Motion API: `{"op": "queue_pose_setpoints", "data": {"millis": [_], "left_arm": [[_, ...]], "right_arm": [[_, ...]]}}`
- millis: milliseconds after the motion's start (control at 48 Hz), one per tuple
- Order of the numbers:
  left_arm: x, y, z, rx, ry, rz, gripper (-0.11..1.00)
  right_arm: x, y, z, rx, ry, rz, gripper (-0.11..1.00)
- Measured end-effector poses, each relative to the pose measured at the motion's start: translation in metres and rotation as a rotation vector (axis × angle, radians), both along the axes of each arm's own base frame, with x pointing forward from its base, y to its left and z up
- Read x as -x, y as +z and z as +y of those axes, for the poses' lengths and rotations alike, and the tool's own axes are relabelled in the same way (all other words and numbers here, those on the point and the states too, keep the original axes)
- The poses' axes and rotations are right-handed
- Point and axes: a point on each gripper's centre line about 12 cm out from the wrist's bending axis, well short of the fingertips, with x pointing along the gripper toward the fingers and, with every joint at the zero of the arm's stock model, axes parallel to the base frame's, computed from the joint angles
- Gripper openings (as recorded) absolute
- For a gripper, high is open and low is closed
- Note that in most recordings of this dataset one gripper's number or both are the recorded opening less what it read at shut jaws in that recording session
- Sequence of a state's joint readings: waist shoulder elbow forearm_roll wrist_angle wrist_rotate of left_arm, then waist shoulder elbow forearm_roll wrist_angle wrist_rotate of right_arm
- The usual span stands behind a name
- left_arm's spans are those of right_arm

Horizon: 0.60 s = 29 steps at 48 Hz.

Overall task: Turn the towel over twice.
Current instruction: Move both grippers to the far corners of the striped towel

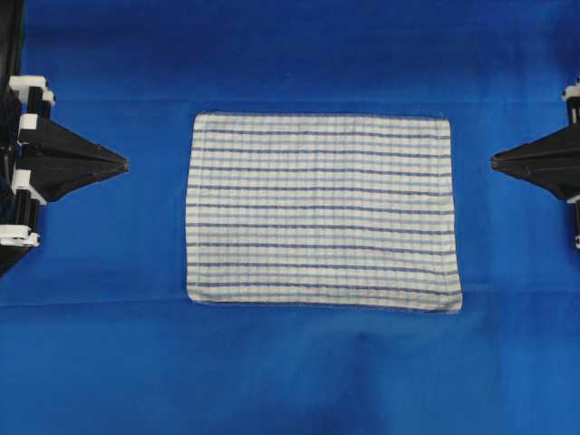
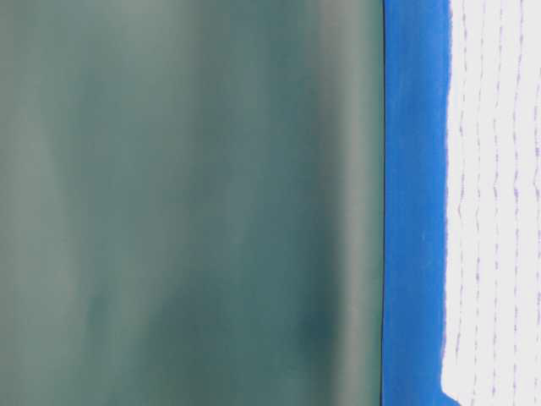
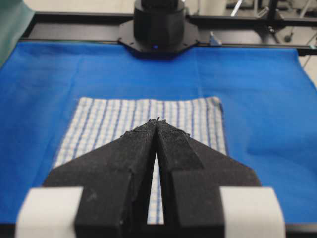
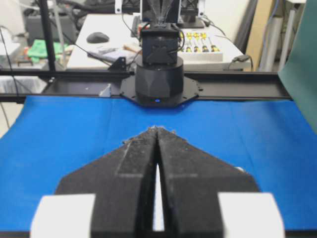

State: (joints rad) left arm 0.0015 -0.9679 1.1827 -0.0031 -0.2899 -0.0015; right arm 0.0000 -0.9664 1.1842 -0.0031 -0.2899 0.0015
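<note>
Now, towel flat on blue cover, left tool and right tool closed — empty

White towel with blue stripes; solid blue table covering.

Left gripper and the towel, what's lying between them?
Nothing but bare blue cloth in the overhead view, between the left gripper and the towel.

Black tapered fingers, white clips behind.
</note>
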Motion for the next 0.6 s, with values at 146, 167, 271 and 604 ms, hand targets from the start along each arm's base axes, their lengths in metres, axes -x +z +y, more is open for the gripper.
{"op": "queue_pose_setpoints", "data": {"millis": [146, 167, 271, 604], "left_arm": [[-0.002, -0.002, 0.006, 0.006, 0.032, 0.012, 0.0], [-0.003, -0.003, 0.008, 0.006, 0.042, 0.014, 0.0], [-0.005, -0.006, 0.021, 0.009, 0.104, 0.03, 0.0], [-0.023, -0.043, 0.059, 0.032, 0.262, 0.194, 0.06]], "right_arm": [[-0.001, -0.001, -0.007, -0.006, -0.033, 0.011, 0.0], [-0.001, -0.001, -0.009, -0.008, -0.042, 0.015, 0.0], [-0.003, -0.004, -0.019, -0.013, -0.094, 0.053, 0.0], [-0.011, -0.042, -0.069, -0.092, -0.323, 0.261, 0.01]]}}
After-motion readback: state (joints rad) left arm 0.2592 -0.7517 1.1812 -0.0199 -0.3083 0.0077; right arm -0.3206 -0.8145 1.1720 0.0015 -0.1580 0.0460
